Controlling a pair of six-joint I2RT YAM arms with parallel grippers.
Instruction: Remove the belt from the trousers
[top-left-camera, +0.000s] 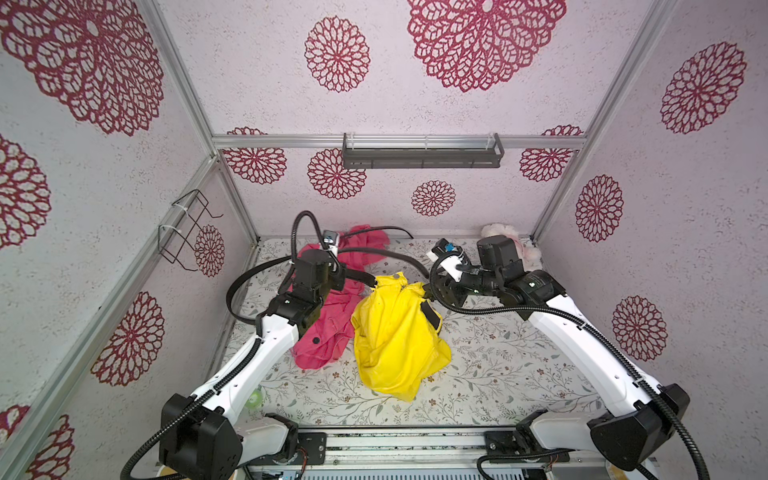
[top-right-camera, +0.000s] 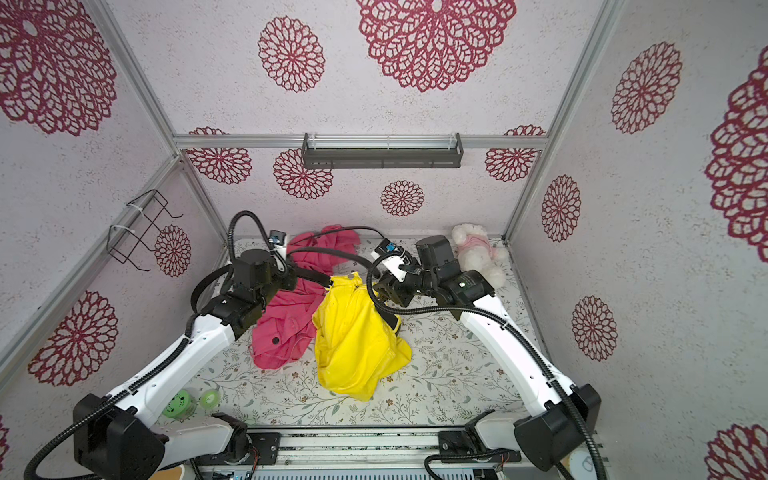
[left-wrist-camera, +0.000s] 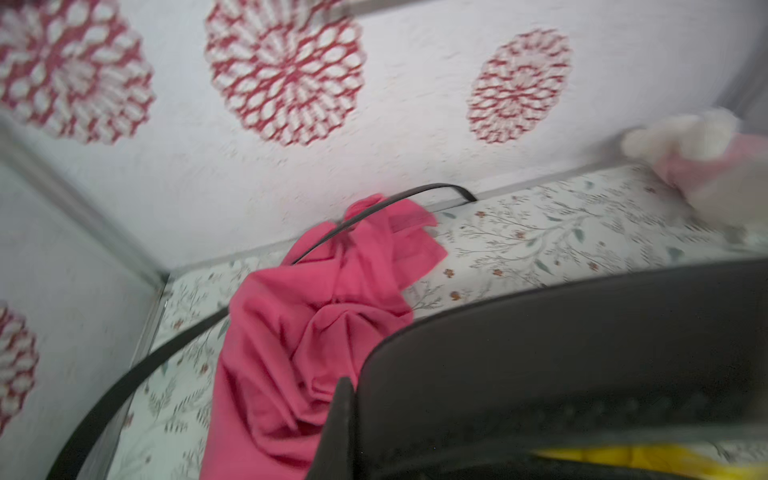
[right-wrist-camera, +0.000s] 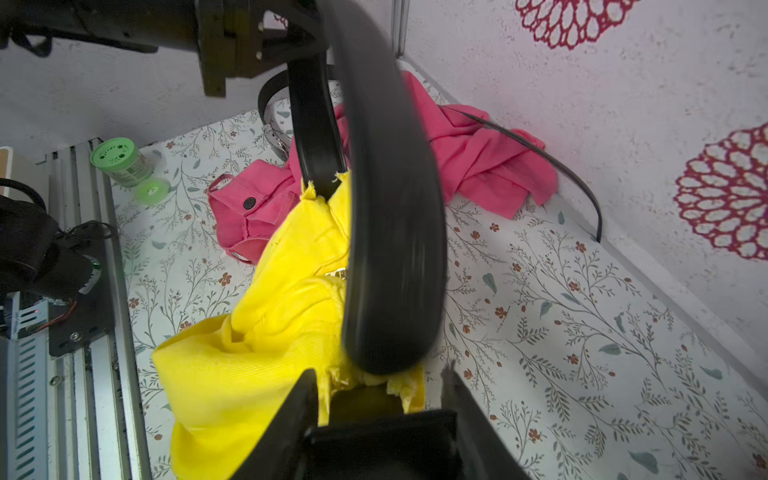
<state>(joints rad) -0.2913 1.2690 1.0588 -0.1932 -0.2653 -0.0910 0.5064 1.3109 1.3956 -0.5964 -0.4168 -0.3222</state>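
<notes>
Yellow trousers (top-left-camera: 395, 332) (top-right-camera: 353, 345) lie in a heap mid-table with a wide black belt (top-left-camera: 361, 276) (right-wrist-camera: 395, 208) threaded through the waistband. My left gripper (top-left-camera: 338, 275) (top-right-camera: 291, 276) is shut on the belt just left of the waistband. In the left wrist view, the belt (left-wrist-camera: 540, 353) is pressed against the one visible finger of the left gripper (left-wrist-camera: 353, 390). Another belt's buckle end (right-wrist-camera: 279, 139) loops off to the left. My right gripper (top-left-camera: 432, 291) (right-wrist-camera: 374, 386) holds the raised waistband of the trousers (right-wrist-camera: 257, 332) from the right, jaws partly apart round the cloth.
Pink trousers (top-left-camera: 328, 320) (left-wrist-camera: 291, 332) lie beside and behind the yellow pair, with a thin black strap (left-wrist-camera: 374, 208) over them. A plush toy (top-right-camera: 478, 249) sits at the back right corner. Green containers (top-right-camera: 180, 401) stand front left. A shelf (top-left-camera: 422, 156) and a wire rack (top-left-camera: 187, 232) hang on the walls.
</notes>
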